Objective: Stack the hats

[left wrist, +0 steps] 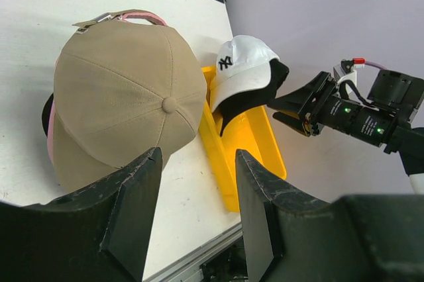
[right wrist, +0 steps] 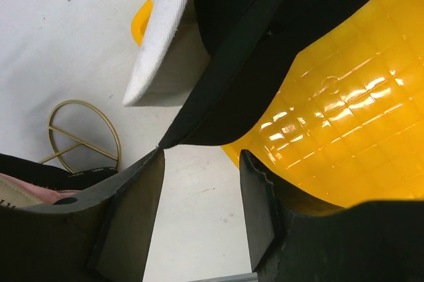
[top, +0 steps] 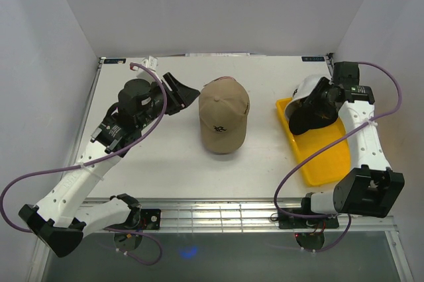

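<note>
Tan cap (top: 224, 113) at tabletop (top: 152, 163) centre, atop pink cap (left wrist: 147, 16). Left claw (left wrist: 199, 155) at its 10 o'clock, part open, empty. White NY cap (left wrist: 242, 63) over black cap (left wrist: 255, 93) in yellow tray (top: 324, 163), 3 o'clock of tan cap. Right claw (right wrist: 202, 155) parted, nothing between fingers, black brim just beyond tips.

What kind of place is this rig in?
Probably a robot lab test cell: plain white walls box in a white table, two arms are bolted at its near edge, and caps and a yellow tray sit as props.
</note>
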Available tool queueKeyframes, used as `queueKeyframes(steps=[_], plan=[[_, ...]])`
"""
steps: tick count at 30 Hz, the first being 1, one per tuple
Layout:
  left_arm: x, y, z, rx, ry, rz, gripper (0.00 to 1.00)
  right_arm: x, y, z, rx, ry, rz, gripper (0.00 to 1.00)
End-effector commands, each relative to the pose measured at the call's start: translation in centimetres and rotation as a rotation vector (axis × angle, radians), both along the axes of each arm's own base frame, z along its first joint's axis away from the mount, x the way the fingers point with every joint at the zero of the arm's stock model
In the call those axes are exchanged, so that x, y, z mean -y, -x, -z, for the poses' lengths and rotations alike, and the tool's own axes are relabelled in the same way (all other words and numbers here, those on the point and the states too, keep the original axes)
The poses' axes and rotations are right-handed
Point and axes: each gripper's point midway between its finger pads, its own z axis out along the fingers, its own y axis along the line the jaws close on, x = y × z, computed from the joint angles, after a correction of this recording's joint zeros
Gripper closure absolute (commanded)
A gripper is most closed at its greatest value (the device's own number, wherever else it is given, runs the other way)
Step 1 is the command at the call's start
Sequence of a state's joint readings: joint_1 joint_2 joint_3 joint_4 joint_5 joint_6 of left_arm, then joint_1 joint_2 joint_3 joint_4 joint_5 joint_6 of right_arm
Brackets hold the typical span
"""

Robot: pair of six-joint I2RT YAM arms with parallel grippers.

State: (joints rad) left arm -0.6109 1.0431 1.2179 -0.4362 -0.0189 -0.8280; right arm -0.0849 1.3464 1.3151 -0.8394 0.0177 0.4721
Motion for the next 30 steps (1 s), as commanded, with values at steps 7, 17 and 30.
queueKeyframes(steps=[7, 17, 30], plan=[[-0.2, 0.5, 0.0, 0.010, -0.010, 0.009, 0.41, 0.1, -2.2, 1.4, 0.015, -0.034, 0.041, 0.46], [-0.2, 0.4, 0.9, -0.010, -0.019, 0.007, 0.41, 0.0, -0.8, 4.3, -0.029, -0.032, 0.042, 0.60], [-0.4, 0.4, 1.3, -0.014, -0.021, -0.004, 0.41, 4.0, 2.7, 0.1, 0.009, 0.151, 0.101, 0.92]])
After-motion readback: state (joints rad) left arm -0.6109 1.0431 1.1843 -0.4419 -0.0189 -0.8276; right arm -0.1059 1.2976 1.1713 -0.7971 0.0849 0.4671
